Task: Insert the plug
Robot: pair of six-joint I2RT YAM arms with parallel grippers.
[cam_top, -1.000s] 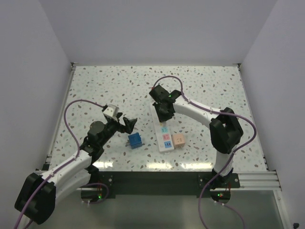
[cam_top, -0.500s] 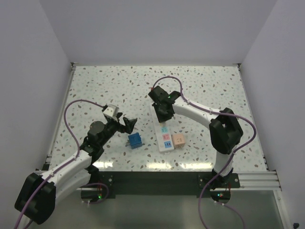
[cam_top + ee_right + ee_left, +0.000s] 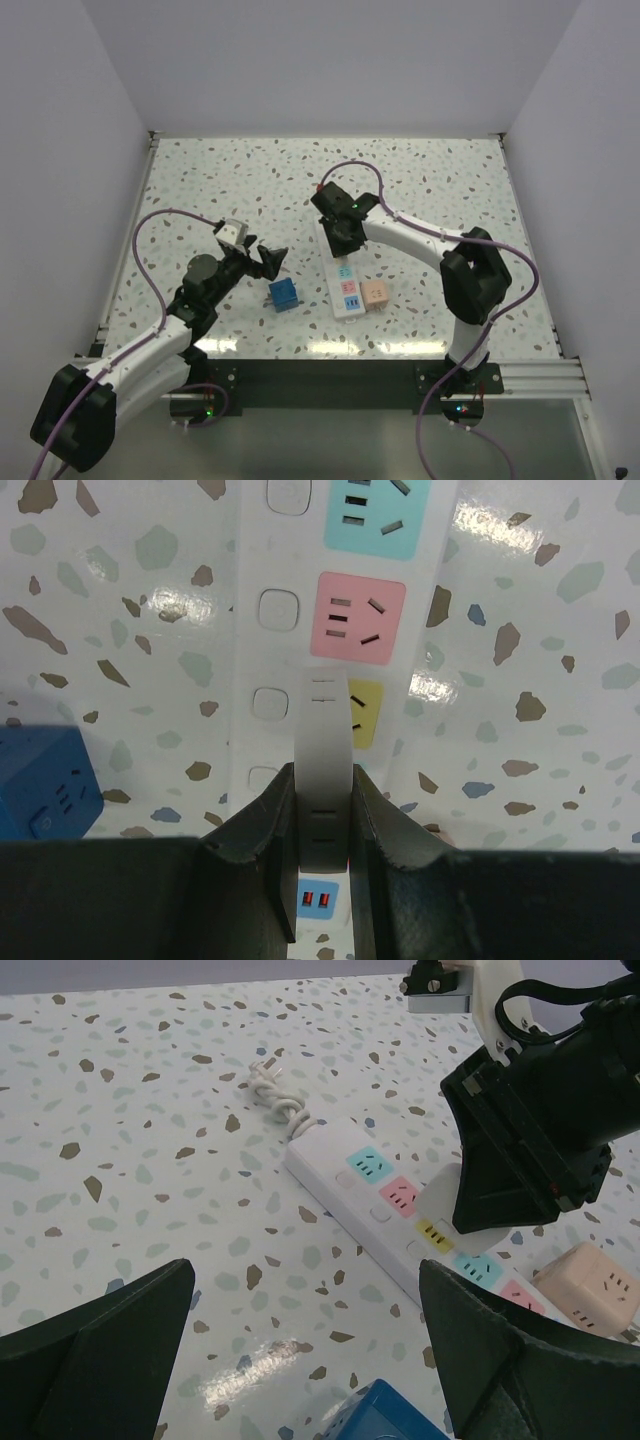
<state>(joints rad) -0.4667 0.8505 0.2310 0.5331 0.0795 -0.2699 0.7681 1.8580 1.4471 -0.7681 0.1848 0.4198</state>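
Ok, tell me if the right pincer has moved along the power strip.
No. The right pincer hangs over the same far part of the power strip as before.

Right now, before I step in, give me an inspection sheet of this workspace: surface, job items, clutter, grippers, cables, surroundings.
Surface: speckled table, glare near the front edge.
Job's things: power strip lies flat; white plug has its tip at the yellow socket, seating unclear.
Clutter: blue cube left of the strip, peach cube right of it.
Grippers: left gripper open, empty; right gripper shut on the white plug.
Cables: purple cables loop along both arms; strip's cord bundled.
Surroundings: white walls.
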